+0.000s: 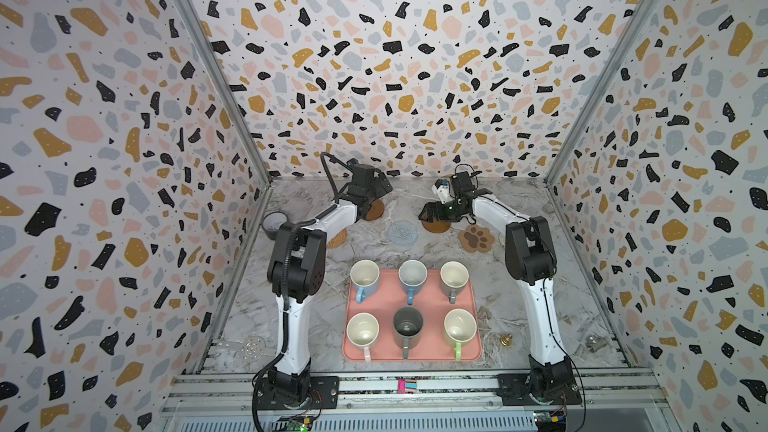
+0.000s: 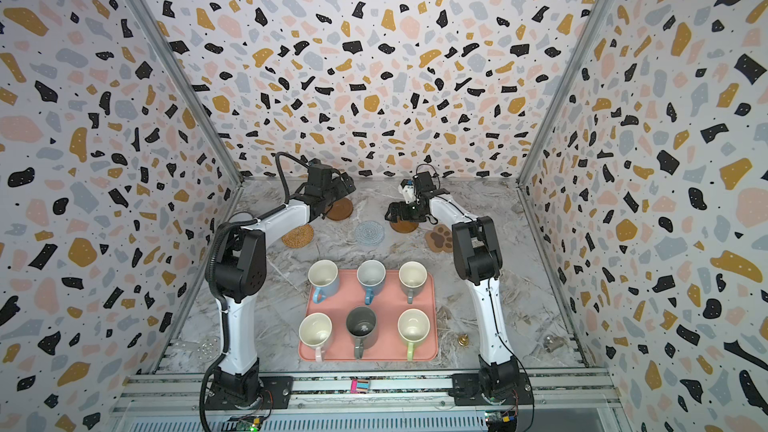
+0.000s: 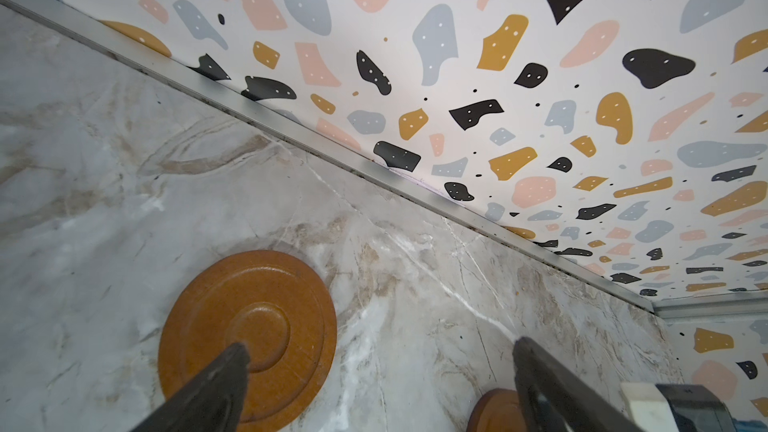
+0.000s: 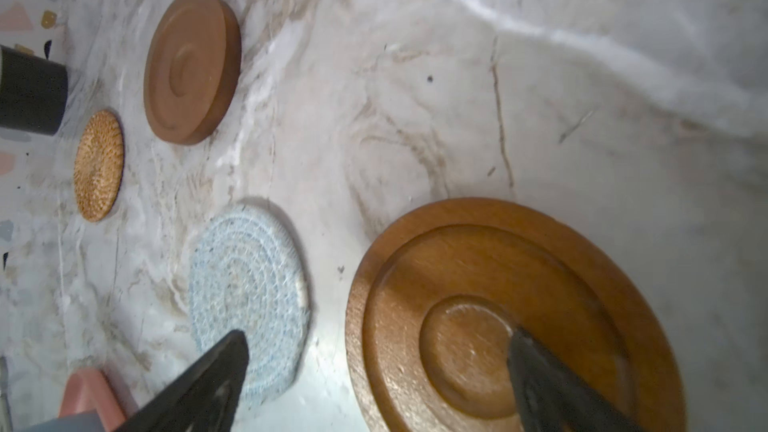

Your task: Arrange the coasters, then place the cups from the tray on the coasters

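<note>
1. I am holding my left claw (image 3: pixel 380 349) wide open with nothing between its fingers. It is hovering over a brown wooden coaster (image 1: pixel 375 210) close to the back wall, left of centre in both top views.
2. My right claw (image 4: pixel 378 338) is gaping just as wide and is carrying nothing. One fingertip is showing over the second wooden coaster (image 4: pixel 498 305) and the other over the pale blue coaster (image 4: pixel 249 297).
3. The rattan coaster (image 2: pixel 297 235), the pale blue coaster and the paw-shaped coaster (image 1: pixel 476 238) are lying flat in a loose row across the middle of both top views, well apart from one another.
4. The tray (image 1: pixel 432 305) is sitting at lower centre on the marble worktop (image 1: pixel 498 317).
5. All six cups are standing upright on the tray in two rows of three, handles pointing to the lower edge:
   - the light blue cup (image 1: pixel 365 278), deeper blue cup (image 1: pixel 412 277) and grey-beige cup (image 1: pixel 454 278) in the upper row;
   - the pale pink cup (image 1: pixel 363 332), dark grey cup (image 1: pixel 408 326) and light green cup (image 1: pixel 460 329) in the lower row.
6. A striped tag (image 1: pixel 406 385) is lying on the front rail, too small for me to read.
</note>
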